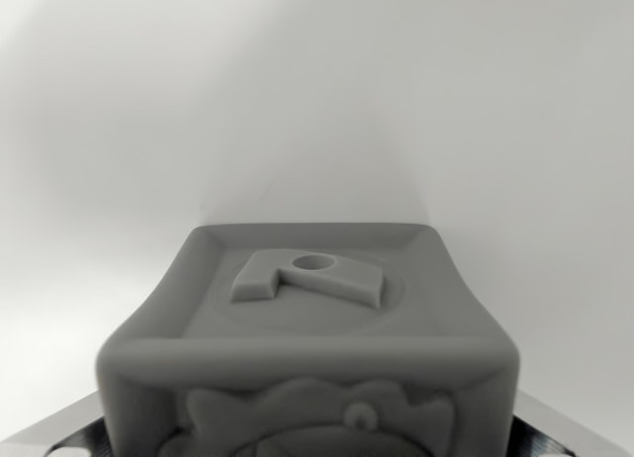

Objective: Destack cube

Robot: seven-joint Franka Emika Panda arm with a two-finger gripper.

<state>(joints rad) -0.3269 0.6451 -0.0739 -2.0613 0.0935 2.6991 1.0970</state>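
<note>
A grey cube (307, 308) fills the lower middle of the wrist view, very close to the camera. Its top face carries a raised angular shape with a round hole (315, 264), and its near face shows a relief pattern cut off by the bottom edge. My gripper (307, 432) sits around the cube. Only silver and black finger parts (59, 437) show, at the bottom left and bottom right corners, pressed against the cube's sides. The jaws stand shut on the cube. No second cube is visible, and whatever lies below this one is hidden.
Behind the cube there is only a plain white surface (317, 100) with a soft shadow rising behind the cube.
</note>
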